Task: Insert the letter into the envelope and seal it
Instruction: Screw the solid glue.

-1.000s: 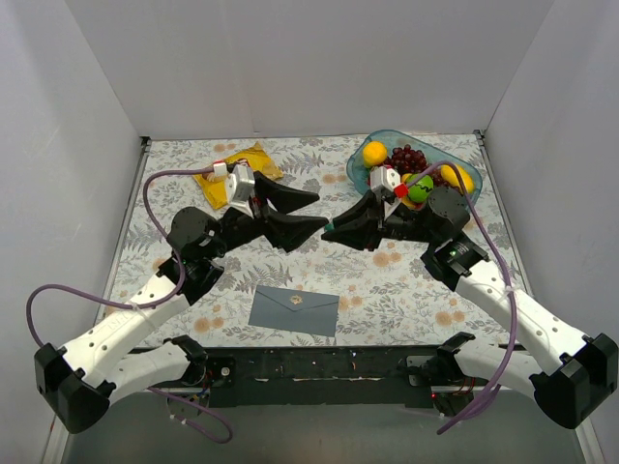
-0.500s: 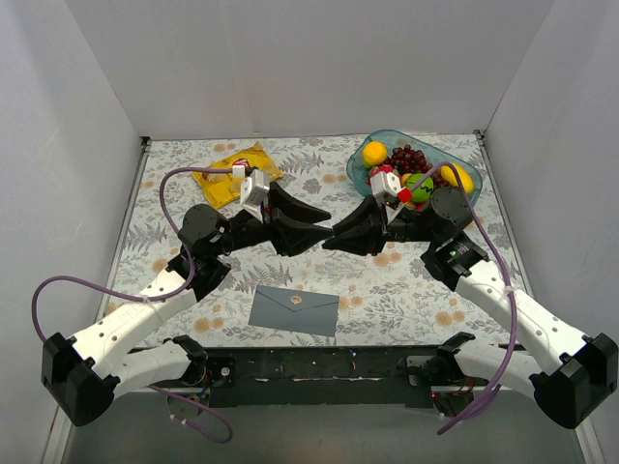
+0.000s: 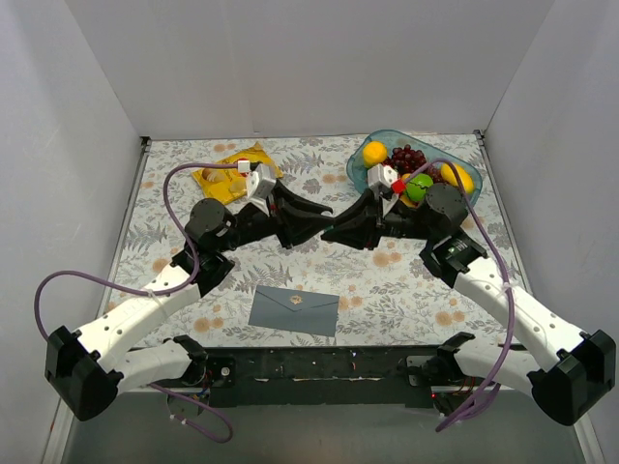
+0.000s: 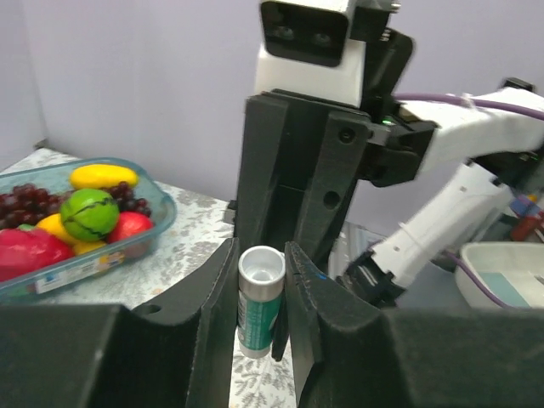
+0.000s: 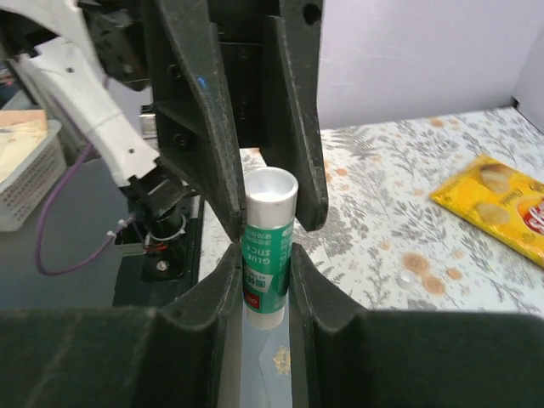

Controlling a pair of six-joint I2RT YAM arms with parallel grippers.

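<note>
Here, the left pincer is narrowed onto a glue stick, its two dark fingers pressed against the white end just above the green body. The right pincer comes from the opposite side and is likewise drawn in tight on the same stick, its fingers touching the printed green tube while the left arm's fingers flank the white cap above. The stick is thus gripped from both ends, held off the surface about midway across it, with the two arms reaching inward so their tips meet nose to nose. Below and nearer the arm bases lies the envelope, flat on the floral surface, slate grey-blue, face up with a small pale mark at its centre and apart from both pincers; in the right wrist view a strip of it shows between the fingers, beneath the stick. Farther back on the left a yellow crisp bag lies flat, just behind the left arm's wrist. At the far right stands a clear blue tray holding a lemon, dark grapes and a green fruit.
</note>
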